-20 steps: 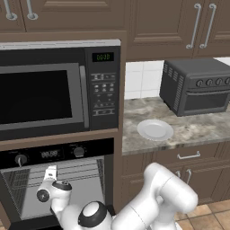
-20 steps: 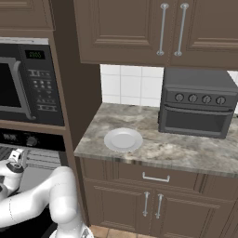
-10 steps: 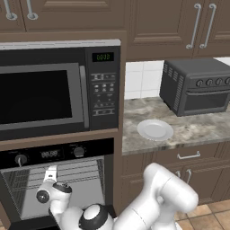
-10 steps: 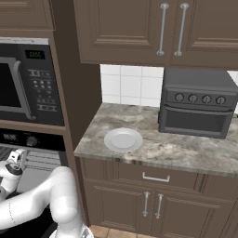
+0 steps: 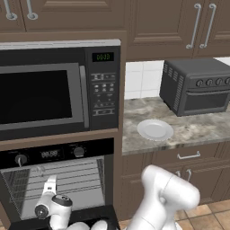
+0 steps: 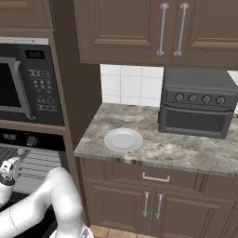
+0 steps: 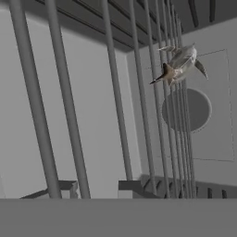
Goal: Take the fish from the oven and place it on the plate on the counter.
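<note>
Tool (image 5: pixel 50 185) of the white arm sat low in front of the wide black built-in oven (image 5: pixel 58 179), at about 7 o'clock in the left base view, pointing into the open cavity with its wire racks (image 5: pixel 67 177). From the right base view the tool (image 6: pixel 10 165) showed at 9 o'clock, by the oven's edge. How far its tips stood apart could not be told, and nothing was seen held between them. Along the hand view, the small slender grey fish (image 7: pixel 179 65) lay on the rack bars (image 7: pixel 115 102) at about 1 o'clock, well ahead of the tool. The round white plate (image 5: pixel 155 130) rested on the mottled grey-beige stone surface (image 5: pixel 197 128), near the dark grey toaster oven (image 5: pixel 197 85).
</note>
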